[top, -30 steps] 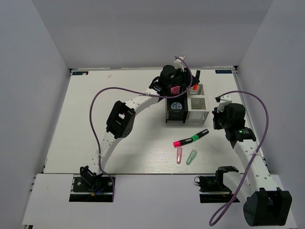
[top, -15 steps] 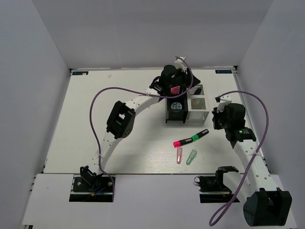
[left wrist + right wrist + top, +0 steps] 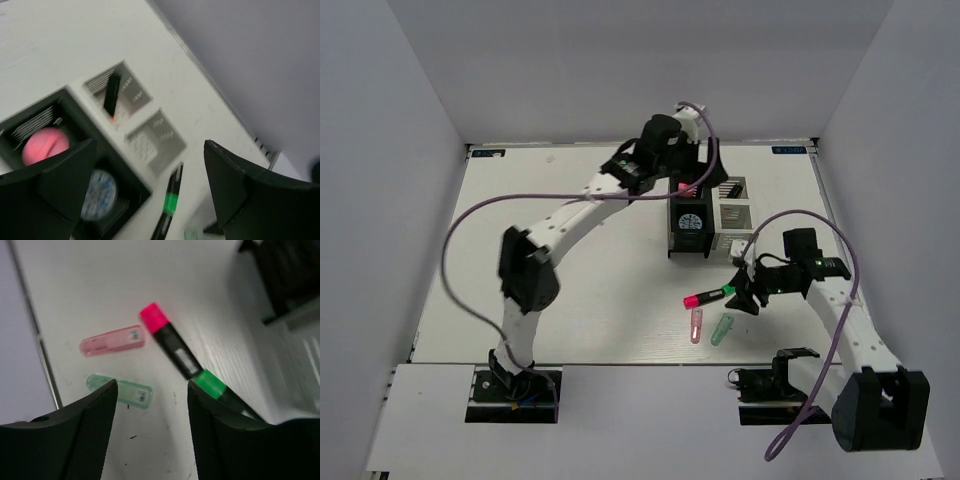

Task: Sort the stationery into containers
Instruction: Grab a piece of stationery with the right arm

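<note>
Compared with a second before, the left tool (image 3: 150, 150) had risen over the organiser (image 3: 732, 240) at the upper centre of the top view. Its fingers were spread and held nothing. The orange-capped marker (image 3: 111, 95) it had carried now stood tilted in the upper right, silver compartment, so that item appeared sorted. In the same interval the right tool (image 3: 152, 390) had swung in from the right edge to hover, released and empty, over the pink-capped marker (image 3: 170, 340) and the green-capped marker (image 3: 212, 385), probably the next items to be taken. The tape roll (image 3: 98, 194) lay in the lower left, black compartment of the top view and a pink item (image 3: 45, 145) in the black one above it. Unsorted on the surface (image 3: 570, 280), below the organiser, were the two markers, lying end to end and seemingly touching. Just beside them, at the left of the right wrist view, were the pink capsule (image 3: 112, 340) and the green capsule (image 3: 120, 390). A grasp on either marker risked nudging its neighbour, and the left arm, still over the organiser's upper side, could crowd a delivery there.
</note>
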`<state>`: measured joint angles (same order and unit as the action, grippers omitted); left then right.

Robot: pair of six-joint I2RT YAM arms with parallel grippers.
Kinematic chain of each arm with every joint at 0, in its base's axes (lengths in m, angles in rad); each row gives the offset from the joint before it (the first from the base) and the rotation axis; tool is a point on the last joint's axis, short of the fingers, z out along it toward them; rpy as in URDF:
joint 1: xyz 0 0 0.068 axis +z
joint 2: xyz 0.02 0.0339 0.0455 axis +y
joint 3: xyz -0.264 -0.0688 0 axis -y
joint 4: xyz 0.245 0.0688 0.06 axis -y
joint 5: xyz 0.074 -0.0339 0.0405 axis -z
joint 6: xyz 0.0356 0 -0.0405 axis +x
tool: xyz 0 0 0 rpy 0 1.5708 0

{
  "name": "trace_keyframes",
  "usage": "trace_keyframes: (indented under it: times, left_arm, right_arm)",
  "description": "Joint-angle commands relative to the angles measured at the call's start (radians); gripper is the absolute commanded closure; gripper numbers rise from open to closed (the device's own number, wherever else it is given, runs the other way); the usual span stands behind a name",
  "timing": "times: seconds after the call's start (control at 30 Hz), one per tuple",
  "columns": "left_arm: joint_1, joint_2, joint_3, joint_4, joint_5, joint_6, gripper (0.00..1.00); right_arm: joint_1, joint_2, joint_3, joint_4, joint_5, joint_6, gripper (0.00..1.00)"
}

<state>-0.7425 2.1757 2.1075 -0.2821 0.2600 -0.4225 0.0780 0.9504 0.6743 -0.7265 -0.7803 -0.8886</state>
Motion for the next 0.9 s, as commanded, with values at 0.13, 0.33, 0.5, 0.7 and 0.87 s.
trace_keyframes:
  times: [0.13,0.33,0.5,0.7,0.87]
  left_arm:
    - [-0.020,-0.762,-0.656,-0.554,-0.422,0.168,0.00]
    - [0.066,-1.175,-1.248,-0.562,-0.387,0.133,0.33]
    - [0.150,-1.315,-1.370,-0.536,-0.317,0.133,0.51]
    - [0.161,-1.352,-1.413,-0.506,-0.298,0.157,0.35]
    - [0.232,-1.375,-1.445,-0.488,-0.231,0.154,0.33]
  right_arm:
    - [0.043,0.278,0.169,-0.502,-0.272,-1.011,0.39]
    - [0.161,0.344,0.165,-0.200,-0.174,-0.775,0.40]
    - [0.284,0.376,0.123,-0.019,-0.021,-0.610,0.42]
    - [0.371,0.439,0.119,0.076,0.104,-0.533,0.42]
    - [0.398,0.502,0.137,0.108,0.207,-0.518,0.43]
